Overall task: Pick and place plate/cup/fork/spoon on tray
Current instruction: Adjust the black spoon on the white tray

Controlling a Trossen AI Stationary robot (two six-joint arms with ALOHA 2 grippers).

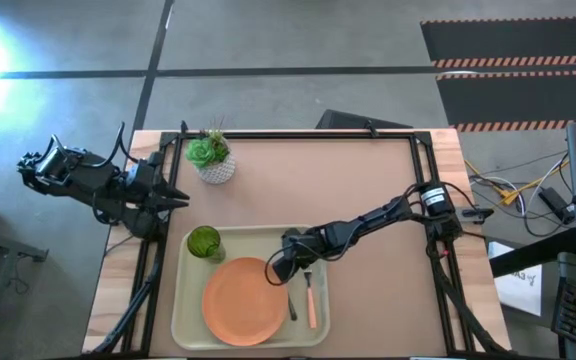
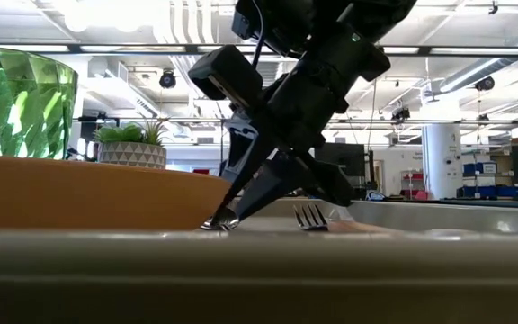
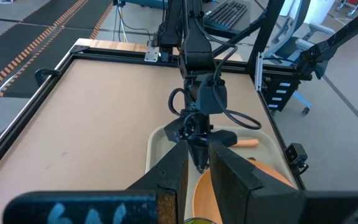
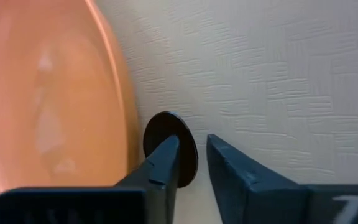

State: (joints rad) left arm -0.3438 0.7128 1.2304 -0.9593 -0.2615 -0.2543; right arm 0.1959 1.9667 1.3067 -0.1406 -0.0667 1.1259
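- On the tray [image 1: 183,310], near table edge: plate [image 1: 244,300] at center, cup [image 1: 204,242] at its 10 o'clock corner, fork [image 1: 311,297] along 3 o'clock side.
- Spoon [image 1: 291,302] lies between plate rim and fork, bowl [image 4: 169,149] flat on tray floor.
- Right hand [image 1: 280,268] down over spoon bowl, fingers narrow with a gap, 1 tip overlapping the bowl; grip not confirmed.
- Left hand [image 1: 180,201] parked at table's 9 o'clock edge, fingers narrow, nothing held.
- Potted plant [image 1: 210,156] at 11 o'clock.
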